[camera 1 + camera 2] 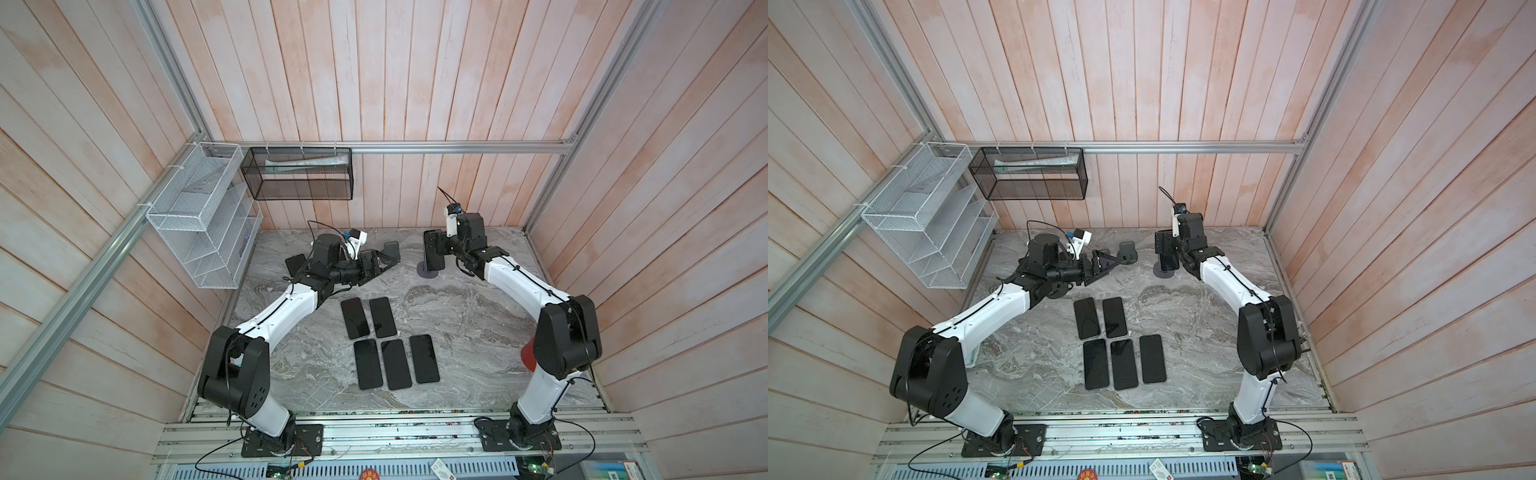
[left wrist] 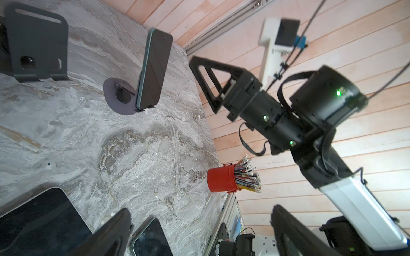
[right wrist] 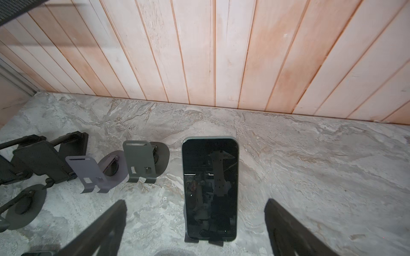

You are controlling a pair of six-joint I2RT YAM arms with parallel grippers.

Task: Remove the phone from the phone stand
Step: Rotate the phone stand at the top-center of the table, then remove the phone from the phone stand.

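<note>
The phone is a dark slab standing upright on the phone stand, a round grey base with a small lip, at the back of the table. In the right wrist view the phone stands between and just beyond my right gripper's spread fingers, touching neither. From the left wrist view the phone leans on its stand, with a right finger beside it and apart. My left gripper hangs open and empty, left of the phone.
Several phones lie flat in rows mid-table. Empty grey stands sit left of the phone, one by my left gripper. A red pencil cup stands at the right edge. A white wire basket and a black one hang on the walls.
</note>
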